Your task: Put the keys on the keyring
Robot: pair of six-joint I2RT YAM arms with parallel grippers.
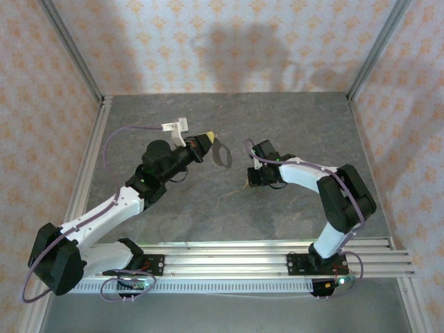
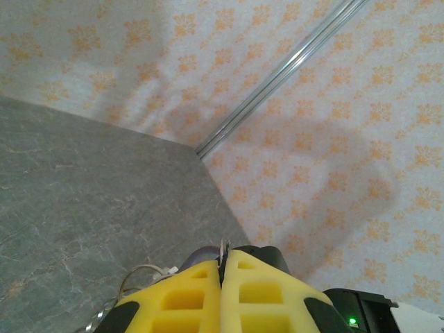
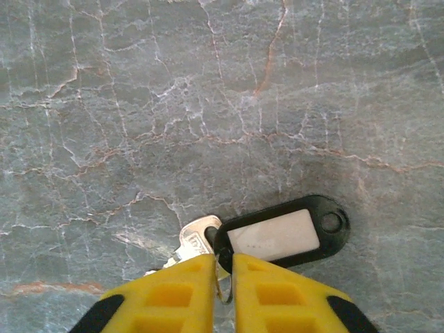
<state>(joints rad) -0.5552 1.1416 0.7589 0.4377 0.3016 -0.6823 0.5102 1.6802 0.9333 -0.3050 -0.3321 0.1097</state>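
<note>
My left gripper is raised over the back middle of the table, its yellow fingers pressed shut on the keyring. In the left wrist view a thin metal edge of the keyring sticks out between the tips. My right gripper is down at the table to its right. Its fingers are closing on the small split ring of the keys, a silver key joined to a black tag with a white label. The keys lie flat on the grey marbled table.
Patterned walls and aluminium posts close in the table on three sides. A white connector on a lilac cable sits behind the left arm. Rails run along the near edge by the arm bases.
</note>
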